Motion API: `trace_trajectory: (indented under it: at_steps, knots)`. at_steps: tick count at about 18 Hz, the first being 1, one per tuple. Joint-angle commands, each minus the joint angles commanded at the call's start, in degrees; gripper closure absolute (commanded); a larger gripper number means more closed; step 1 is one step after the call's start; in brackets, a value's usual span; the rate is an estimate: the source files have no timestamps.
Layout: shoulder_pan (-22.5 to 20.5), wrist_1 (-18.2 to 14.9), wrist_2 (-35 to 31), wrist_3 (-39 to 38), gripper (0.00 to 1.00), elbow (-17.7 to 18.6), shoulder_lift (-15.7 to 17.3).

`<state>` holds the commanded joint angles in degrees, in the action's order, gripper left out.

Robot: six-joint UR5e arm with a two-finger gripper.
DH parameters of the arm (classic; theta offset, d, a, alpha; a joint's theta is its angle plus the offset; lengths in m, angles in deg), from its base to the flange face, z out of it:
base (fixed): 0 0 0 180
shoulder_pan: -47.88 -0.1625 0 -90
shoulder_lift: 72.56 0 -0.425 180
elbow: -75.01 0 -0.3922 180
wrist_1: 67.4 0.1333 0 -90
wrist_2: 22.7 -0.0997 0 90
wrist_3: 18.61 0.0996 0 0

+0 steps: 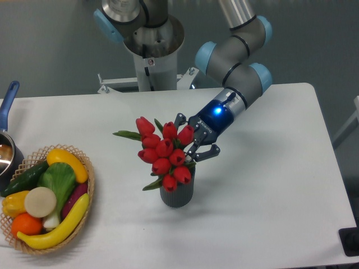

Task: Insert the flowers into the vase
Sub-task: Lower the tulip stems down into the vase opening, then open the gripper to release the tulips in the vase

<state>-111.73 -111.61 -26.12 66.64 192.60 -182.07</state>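
Lower centre of the frame on the white counter (269, 185), dark ribbed vase (177, 195) holding red flowers (164, 150) upright, then just behind, right of the blooms, end effector (193, 141) spread open.

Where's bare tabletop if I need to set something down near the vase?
Bare stretches of table: right of the vase to the far edge, and between the vase and the wicker basket. Crowded: above the vase, where the flowers meet the pincer.

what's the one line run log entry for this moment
task: flowers into vase | flowers: stems down in vase, upright on table | gripper: at bunch's right side, grip unclear | basket: left
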Motion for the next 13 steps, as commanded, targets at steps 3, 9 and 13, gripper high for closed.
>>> trace_trajectory:
  at_steps: [3, 9, 13]
  knots:
    - [-0.09, 0.0, 0.0, 1.23, 0.4, 0.0, -0.18]
    - [-0.61, 0.0, -0.09, 1.94, 0.06, -0.09, -0.09]
    - [-2.1, -0.09, -1.31, 1.94, 0.0, -0.26, 0.87]
